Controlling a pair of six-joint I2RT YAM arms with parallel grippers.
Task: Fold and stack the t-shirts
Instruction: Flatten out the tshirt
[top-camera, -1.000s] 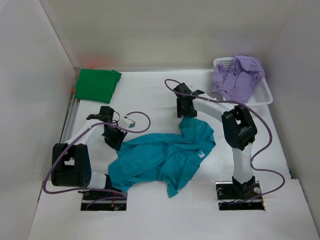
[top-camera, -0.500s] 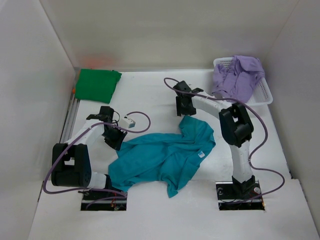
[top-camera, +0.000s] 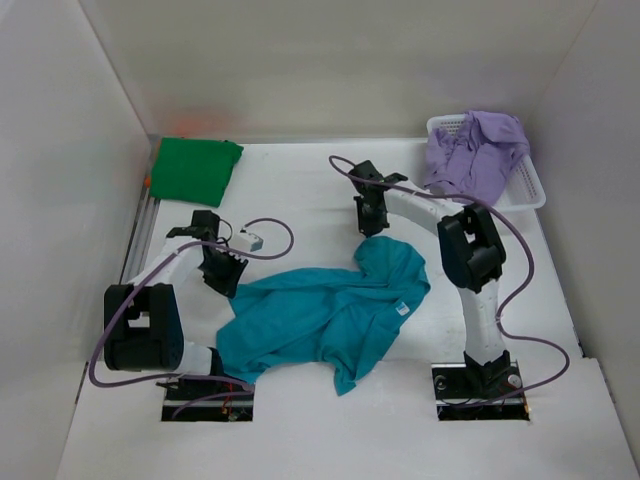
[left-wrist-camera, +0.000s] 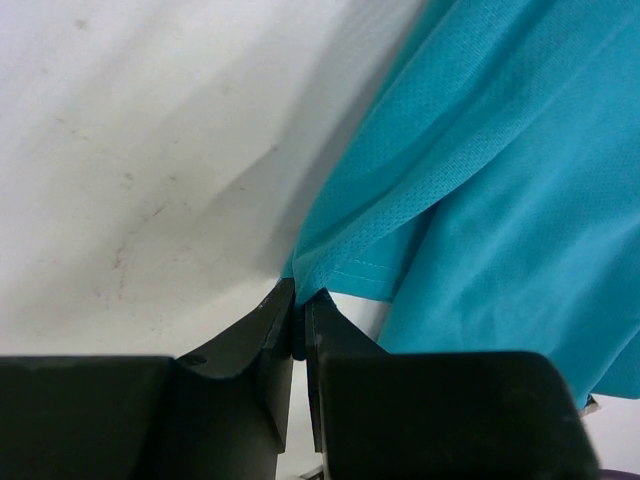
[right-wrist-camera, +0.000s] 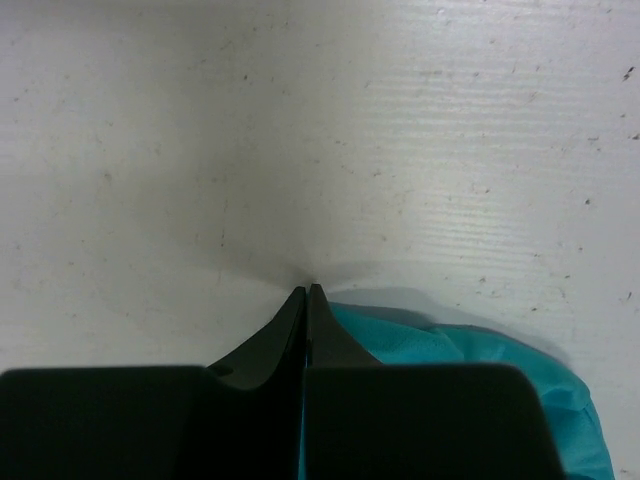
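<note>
Right gripper (right-wrist-camera: 306, 290) snapped together at far edge of teal t-shirt (top-camera: 330, 315), laid at worktop (top-camera: 300, 190) centre; hold on cloth unclear. Left hem pinched by left gripper (left-wrist-camera: 298, 298). Both arms bent, wrists pitched down.

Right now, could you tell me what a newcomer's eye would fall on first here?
The teal t-shirt sprawls crumpled in the middle, the left gripper shut on its left edge and the right gripper shut at its far edge. A folded green t-shirt lies far left; a lavender t-shirt is heaped in the white basket far right.
</note>
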